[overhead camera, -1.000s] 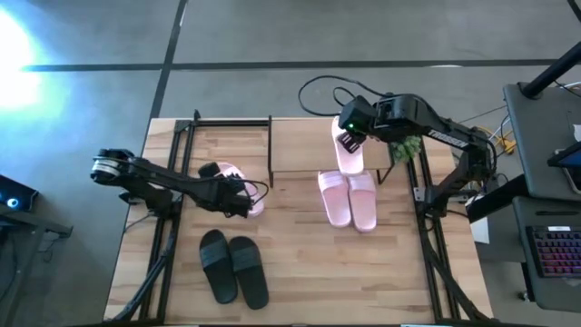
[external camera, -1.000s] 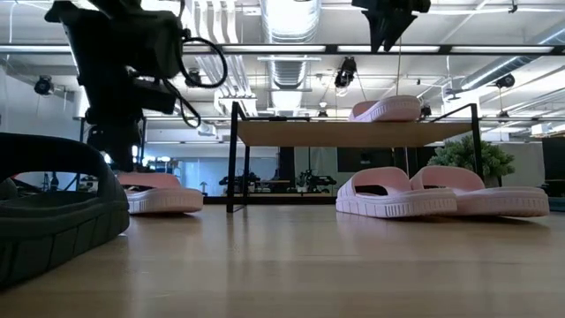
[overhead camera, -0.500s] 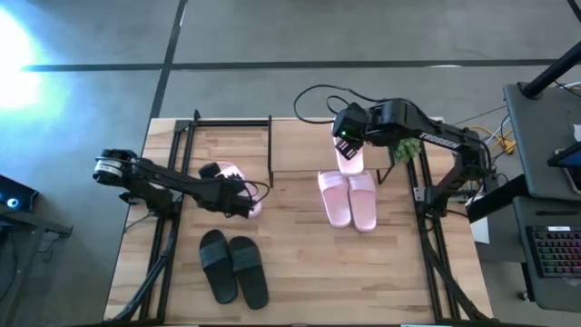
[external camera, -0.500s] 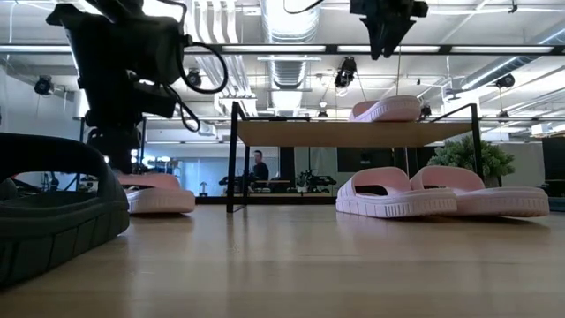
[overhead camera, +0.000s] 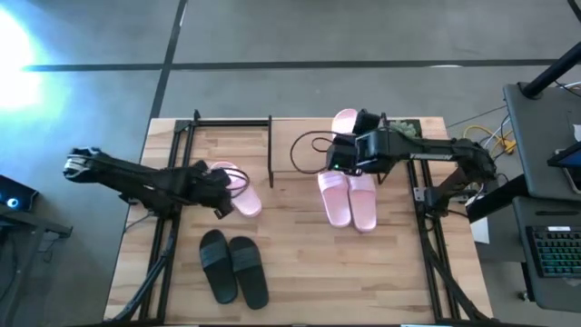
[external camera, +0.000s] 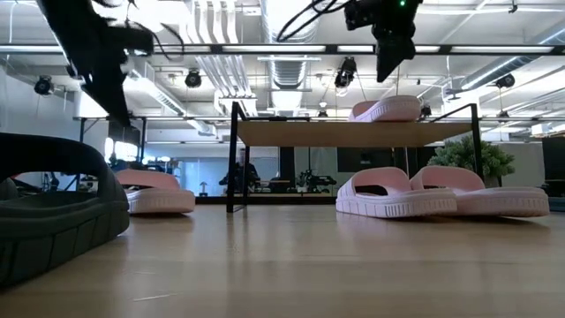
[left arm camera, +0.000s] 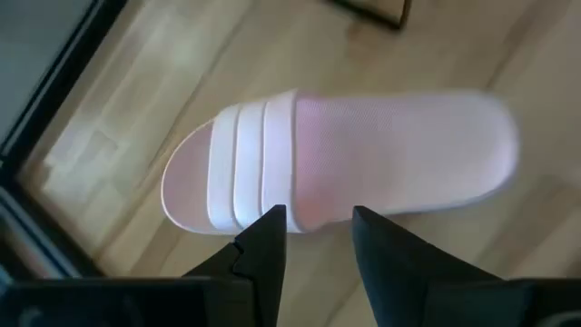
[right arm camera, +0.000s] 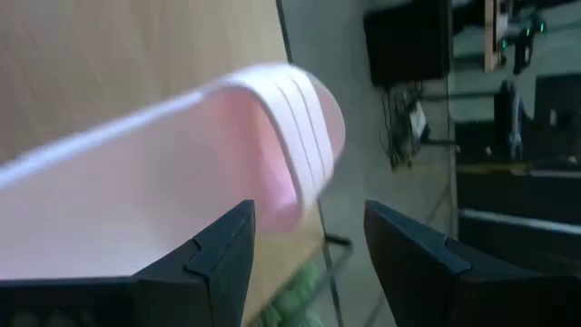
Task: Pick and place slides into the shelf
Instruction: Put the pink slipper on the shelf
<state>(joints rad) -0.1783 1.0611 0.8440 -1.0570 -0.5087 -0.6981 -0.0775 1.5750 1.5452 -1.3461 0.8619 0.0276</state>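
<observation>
— What's on the table (overhead camera: 300,263)?
— A black pair (overhead camera: 234,266) near the front, one pink slide (overhead camera: 238,191) at the left, a pink pair (overhead camera: 349,200) side by side right of centre.
— And the shelf (external camera: 353,132)?
— At the back; one pink slide (external camera: 387,109) lies on its top board.

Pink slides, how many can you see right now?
4: one on the shelf top, a pair side by side right of centre, one by the left gripper. None seems hidden.

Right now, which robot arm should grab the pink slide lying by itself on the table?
Left. Its gripper hovers open right over that lone pink slide; the right gripper is across the table by the shelf.
</observation>
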